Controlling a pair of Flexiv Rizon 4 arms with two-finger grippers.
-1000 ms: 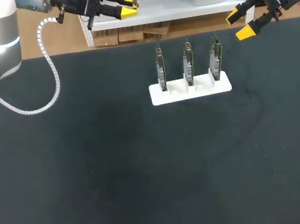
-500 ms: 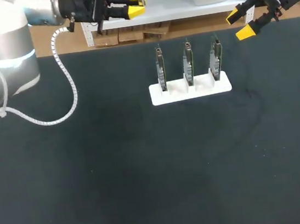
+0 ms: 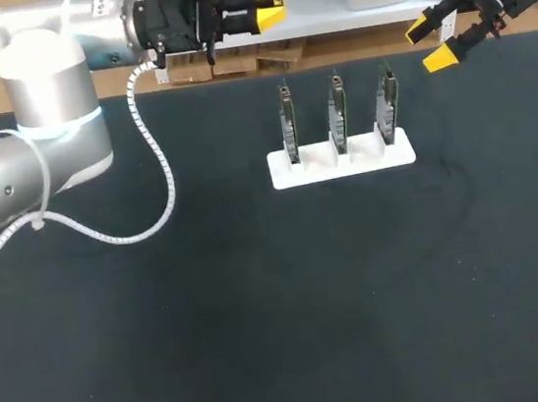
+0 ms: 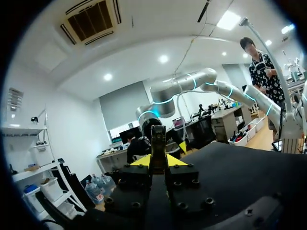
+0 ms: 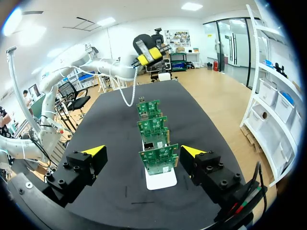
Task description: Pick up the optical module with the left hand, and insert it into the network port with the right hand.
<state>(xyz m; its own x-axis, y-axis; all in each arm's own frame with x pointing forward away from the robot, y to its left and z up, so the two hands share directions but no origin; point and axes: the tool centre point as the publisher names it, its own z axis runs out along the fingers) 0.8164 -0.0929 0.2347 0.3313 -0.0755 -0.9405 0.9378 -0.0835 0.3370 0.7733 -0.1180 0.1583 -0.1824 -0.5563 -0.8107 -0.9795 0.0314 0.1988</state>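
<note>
The optical module (image 4: 158, 143), a slim metal bar, stands upright between the yellow tips of my left gripper (image 4: 158, 161), which is shut on it. That left gripper (image 3: 264, 8) hangs above the table's far edge, left of and behind the boards, and also shows beyond the boards at the top of the right wrist view. Three green circuit boards (image 3: 338, 113) stand upright in a white holder (image 3: 341, 162). My right gripper (image 3: 432, 43) is wide open and empty at the far right. The boards (image 5: 158, 160) lie ahead of the right gripper (image 5: 143, 151), between its spread fingers.
The dark table mat (image 3: 262, 301) spreads bare in front of the holder. My left arm's white cable (image 3: 152, 177) loops over the mat's far left. A shelf with a white bin sits just past the far edge.
My left arm has swung to the right along the far edge, carrying the module closer to the boards. The right arm has kept still.
</note>
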